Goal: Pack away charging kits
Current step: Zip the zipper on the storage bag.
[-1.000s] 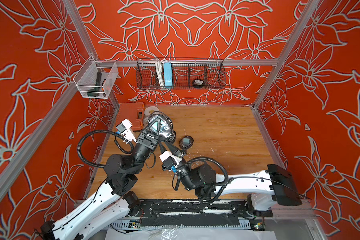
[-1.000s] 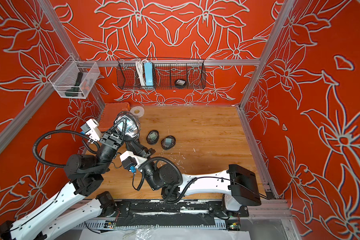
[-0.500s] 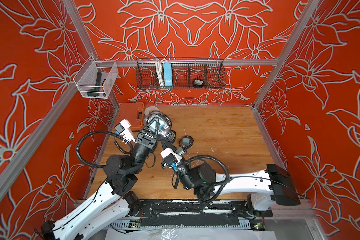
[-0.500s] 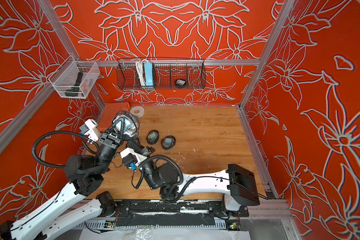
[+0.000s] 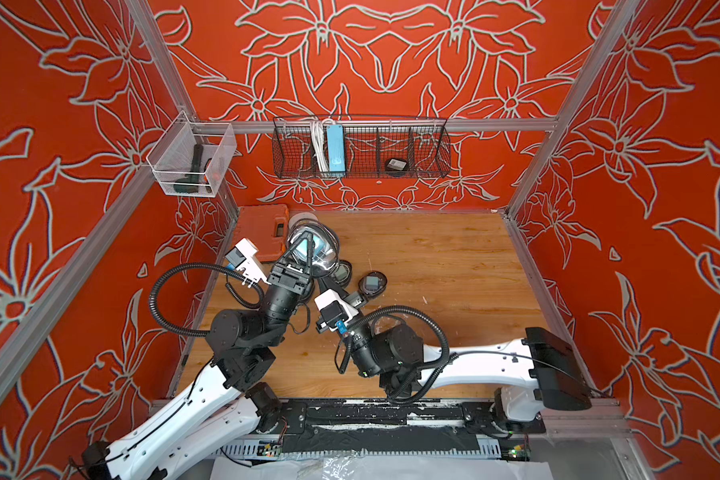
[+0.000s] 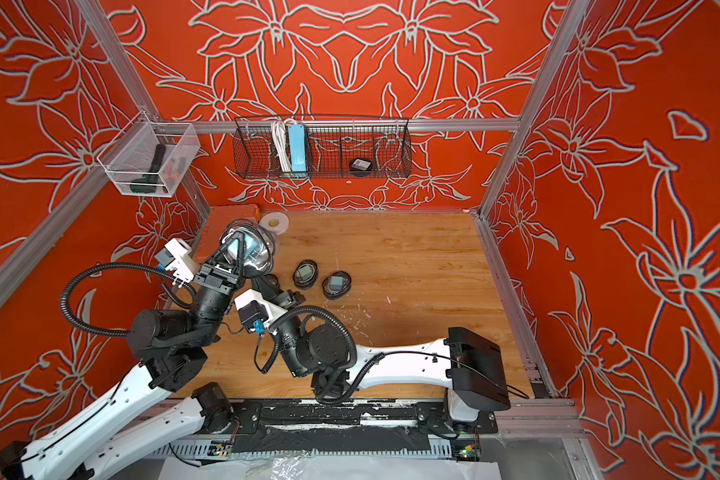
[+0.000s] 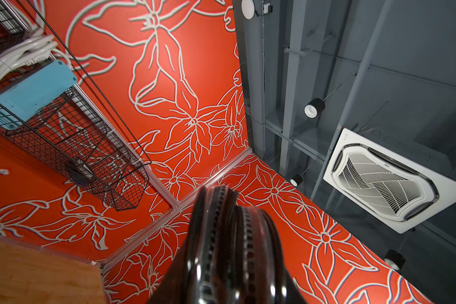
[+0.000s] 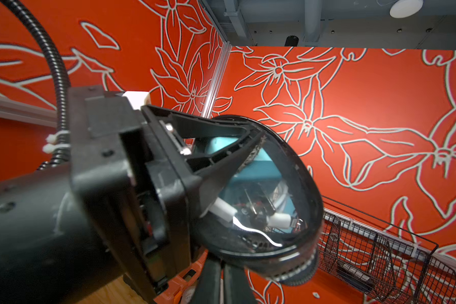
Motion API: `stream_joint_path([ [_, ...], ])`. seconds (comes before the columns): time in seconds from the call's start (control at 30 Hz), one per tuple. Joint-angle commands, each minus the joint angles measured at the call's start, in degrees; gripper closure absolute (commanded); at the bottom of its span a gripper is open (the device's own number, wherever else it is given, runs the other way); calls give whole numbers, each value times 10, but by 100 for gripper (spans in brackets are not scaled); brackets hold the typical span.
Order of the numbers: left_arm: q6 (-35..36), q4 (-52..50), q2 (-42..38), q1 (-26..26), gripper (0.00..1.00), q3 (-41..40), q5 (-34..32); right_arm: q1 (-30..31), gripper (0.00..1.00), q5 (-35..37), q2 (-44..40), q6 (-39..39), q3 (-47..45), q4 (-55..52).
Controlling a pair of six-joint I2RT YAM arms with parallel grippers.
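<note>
In both top views a bare wooden tabletop [image 5: 433,270] floors a booth of red walls printed with pale flower outlines. The left hand [image 5: 307,240] is raised above the boards, its fingers clamped on a black-rimmed clear oval zip case [image 5: 327,255]. A small teal-blue cube plug adapter [image 5: 312,250] shows through the clear face between those fingers. The right hand [image 6: 262,284] sits just under that case, fully closed. Its tips are covered, so I cannot tell what they pinch, if anything. Out past the right hand a second oval case [image 6: 305,274] and a third oval case [image 6: 336,284] lie flat, just beside each other. Beyond the left hand lie an orange plastic tool case [image 5: 262,224] and a white tape roll [image 6: 276,222]. Above them a black wire basket [image 5: 429,158] on the back wall holds a long blue power strip [image 5: 334,147]. In the left wrist view the held case's zip rim fills the foreground, blurred, and the hand's own fingers cannot be made out. Behind it are a grey ceiling and a white air-conditioning unit [image 7: 387,181]. In the right wrist view the left hand's fingers cross the clear face, with the adapter behind them and the ends of a white cable [image 8: 278,219] nearer the right hand. The right hand's two fingers press together under the rim, cut off by the frame.
</note>
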Motion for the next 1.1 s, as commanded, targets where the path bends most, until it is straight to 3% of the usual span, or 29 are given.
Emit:
stream_joint_path([
  [0.0, -13, 3, -9, -6, 100, -1, 30, -18, 100, 23, 3, 5, 29, 22],
  [0.2, -6, -9, -17, -6, 100, 1, 14, -20, 100, 26, -2, 1, 7, 39],
  [0.4, 29, -29, -35, -7, 100, 3, -29, -27, 100, 14, -54, -11, -82, 59],
  [0.87, 53, -34, -13, -6, 100, 6, 13, -75, 100, -38, -192, 79, -164, -100],
  [1.07, 99, -117, -21, -6, 100, 31, 26, -109, 100, -72, -256, 101, -177, -200],
])
